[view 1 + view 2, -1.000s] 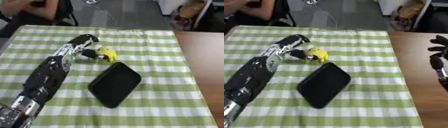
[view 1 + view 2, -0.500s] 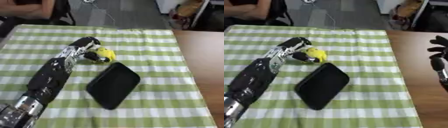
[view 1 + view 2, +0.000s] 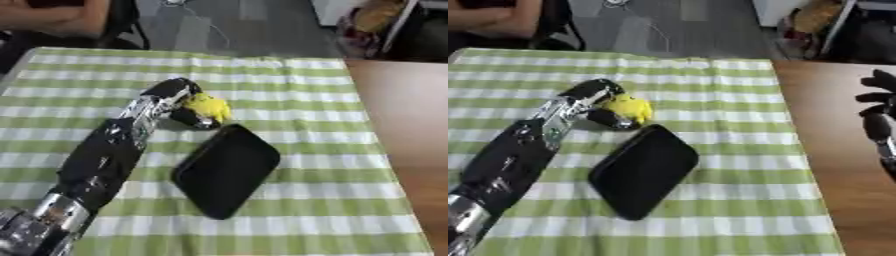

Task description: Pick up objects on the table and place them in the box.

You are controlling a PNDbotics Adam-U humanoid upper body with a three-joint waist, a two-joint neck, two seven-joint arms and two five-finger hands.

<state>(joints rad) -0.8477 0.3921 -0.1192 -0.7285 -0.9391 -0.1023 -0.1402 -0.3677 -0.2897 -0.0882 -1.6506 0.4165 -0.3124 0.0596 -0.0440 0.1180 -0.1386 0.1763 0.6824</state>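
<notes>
Where the left arm runs up from the lower left corner of the frame, the left hand [image 3: 182,102] sits a little above and left of the middle, its fingers curled round a yellow toy [image 3: 210,106]. That toy shows at the hand's right side, and whether it is lifted or resting on the cloth [image 3: 306,105] cannot be told. Just below and right of it, near the middle of the frame, lies a black tray [image 3: 227,170], flat and rounded at the corners, set askew so that its long side runs from upper right to lower left; its upper edge is just beside the toy and the hand. The tray lies on the green-and-white checked cloth, which covers most of the surface [image 3: 402,115]; bare brown wood shows along the right side of the frame. At the right edge of the right eye view the right hand [image 3: 880,116] stands over the bare wood, well apart from the toy, fingers up and relaxed, holding nothing.
</notes>
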